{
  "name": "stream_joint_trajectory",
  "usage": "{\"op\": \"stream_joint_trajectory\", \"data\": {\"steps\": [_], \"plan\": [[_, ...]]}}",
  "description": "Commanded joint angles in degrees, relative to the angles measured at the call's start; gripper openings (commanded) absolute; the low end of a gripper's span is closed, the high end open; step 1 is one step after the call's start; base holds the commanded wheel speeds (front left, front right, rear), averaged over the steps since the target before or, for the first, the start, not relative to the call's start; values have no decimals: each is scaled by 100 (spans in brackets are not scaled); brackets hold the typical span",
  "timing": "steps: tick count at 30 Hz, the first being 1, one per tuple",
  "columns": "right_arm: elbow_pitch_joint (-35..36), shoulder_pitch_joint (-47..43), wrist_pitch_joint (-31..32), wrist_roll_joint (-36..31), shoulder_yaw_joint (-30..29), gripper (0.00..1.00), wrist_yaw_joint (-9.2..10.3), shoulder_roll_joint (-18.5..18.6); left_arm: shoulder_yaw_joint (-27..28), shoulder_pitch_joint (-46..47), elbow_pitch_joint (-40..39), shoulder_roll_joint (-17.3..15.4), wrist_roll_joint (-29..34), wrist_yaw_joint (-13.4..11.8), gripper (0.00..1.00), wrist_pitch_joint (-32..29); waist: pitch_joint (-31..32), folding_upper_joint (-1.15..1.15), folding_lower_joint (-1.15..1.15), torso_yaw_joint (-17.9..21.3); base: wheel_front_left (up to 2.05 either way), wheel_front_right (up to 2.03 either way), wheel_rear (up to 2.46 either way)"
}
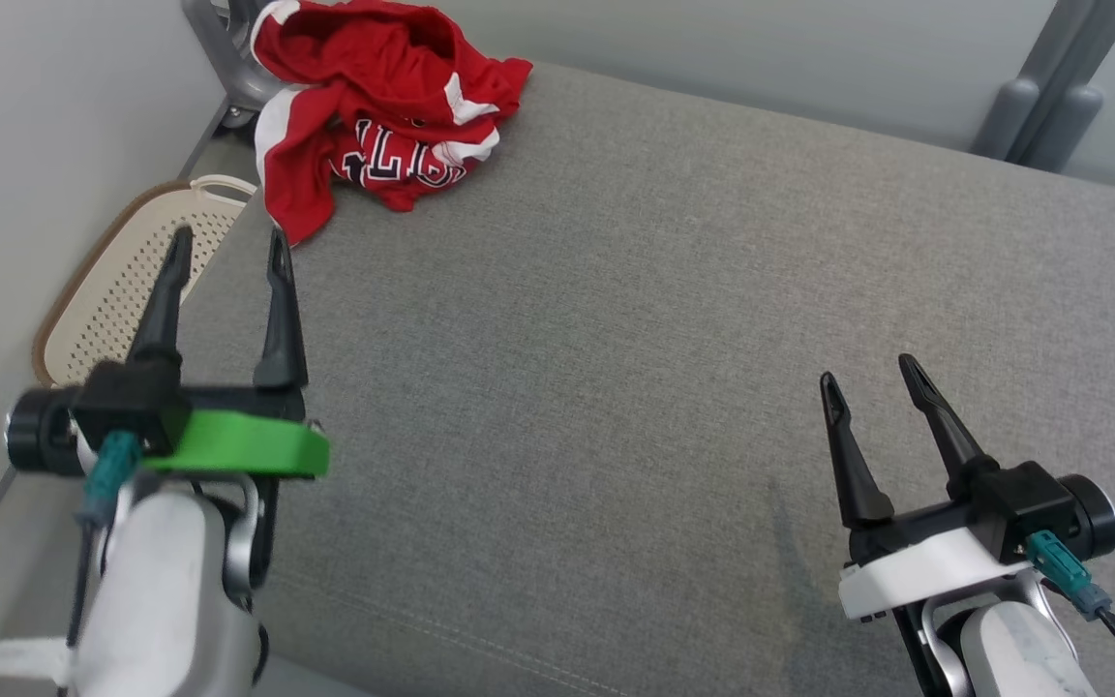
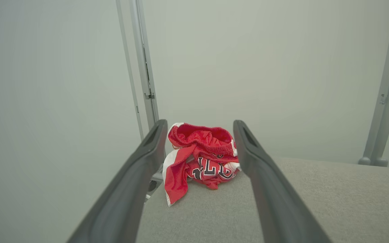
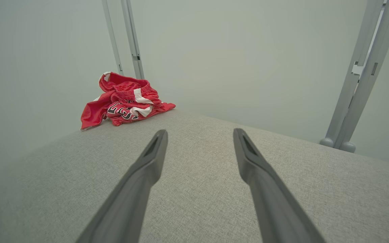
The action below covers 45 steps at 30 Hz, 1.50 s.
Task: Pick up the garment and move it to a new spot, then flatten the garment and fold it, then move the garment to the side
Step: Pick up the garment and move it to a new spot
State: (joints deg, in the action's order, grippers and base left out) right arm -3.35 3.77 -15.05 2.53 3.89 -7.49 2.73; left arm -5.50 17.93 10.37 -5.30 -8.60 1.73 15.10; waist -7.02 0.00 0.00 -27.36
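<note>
The grey fabric surface (image 1: 616,368) takes up most of the head view, and a wide bare stretch of it runs from the centre of the frame to the right side. Its far edge slants from the top centre down to the upper right, where a grey metal post (image 1: 1051,97) stands against the pale wall. Its left edge runs from the upper left down towards the lower left. Beyond that edge and lower down sits a beige perforated basket (image 1: 112,290) with a brown rim.

The garment (image 1: 374,106) lies crumpled in the upper left of the frame, on the far left corner of the surface. It is red mesh with white trim and black-and-white lettering, bunched in a heap, with one flap hanging over the left edge. In the left wrist view the garment (image 2: 201,158) shows between the two fingers, well ahead of them.

The left hand (image 1: 228,242) hovers over the left edge at the lower left, fingers spread wide and holding nothing. The right hand (image 1: 869,378) is at the lower right above bare fabric, fingers parted just as widely, also empty.
</note>
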Motion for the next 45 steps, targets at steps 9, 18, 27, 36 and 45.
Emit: {"op": "stream_joint_trajectory", "data": {"steps": [9,18,27,36,45], "plan": [[108,511,-22,-283,135,100,0,30,-82,2439,1142,-643,172,369,100,-411,-1015,0,0,871,0,0,0],[186,890,-22,-463,175,100,0,29,-172,4039,2873,-1164,20,515,100,-934,-1818,0,0,1691,0,0,0],[316,885,-22,-580,132,100,0,27,-343,4632,4244,-1490,-120,566,100,-1387,-2259,0,0,2024,0,0,0],[419,916,-22,-612,158,100,0,27,-488,5057,4963,-1748,-148,538,100,-1584,-2507,0,0,2156,0,0,0],[420,952,-22,-558,194,100,0,26,-553,5400,5366,-2020,-6,140,100,-1355,-2659,0,0,2308,0,0,0]]}}
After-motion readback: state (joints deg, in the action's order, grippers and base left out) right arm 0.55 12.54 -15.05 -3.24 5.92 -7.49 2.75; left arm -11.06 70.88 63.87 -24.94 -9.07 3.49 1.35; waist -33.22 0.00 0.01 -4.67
